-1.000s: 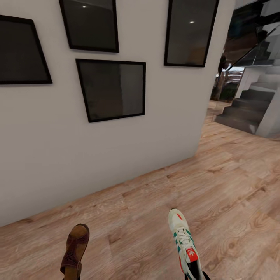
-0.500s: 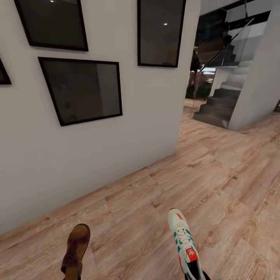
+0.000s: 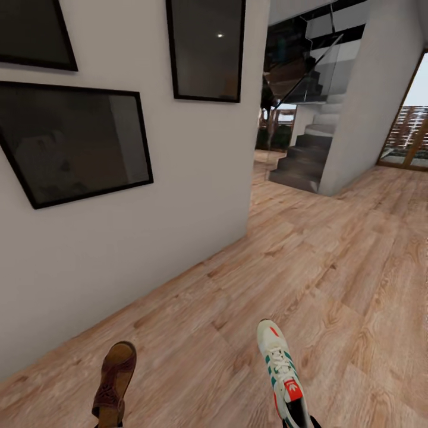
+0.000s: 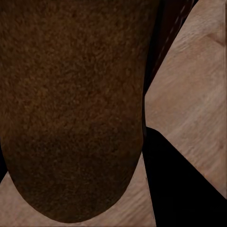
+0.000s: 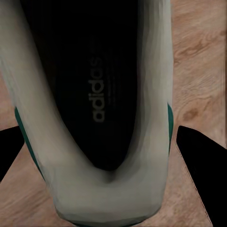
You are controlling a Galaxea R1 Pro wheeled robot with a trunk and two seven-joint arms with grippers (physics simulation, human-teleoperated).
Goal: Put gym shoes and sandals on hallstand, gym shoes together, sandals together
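Note:
A dark brown sandal (image 3: 114, 380) hangs at the lower left of the head view, above the wood-plank corridor floor (image 3: 333, 297). My left gripper (image 3: 109, 423) is shut on its heel end, and the mottled footbed (image 4: 71, 109) lies close under the left wrist camera beside one black finger (image 4: 177, 189). An off-white gym shoe (image 3: 280, 368) with green stripes and a red tongue is held at the lower right, my right gripper (image 3: 298, 421) shut on its heel. Its dark insole (image 5: 94, 85) sits between the two black fingers (image 5: 203, 165). The hallstand, the second gym shoe and the second sandal are out of view.
A white wall (image 3: 178, 178) with dark framed pictures (image 3: 71, 142) runs along the left and ends at a corner. Grey stairs (image 3: 303, 160) with a glass railing rise at the back. A glazed door (image 3: 410, 137) is at the far right. Open plank floor stretches ahead and right.
The whole head view has slid left, so the camera has turned to the right, bringing the stairs and the door further in. The sandal and gym shoe keep their places in my grippers.

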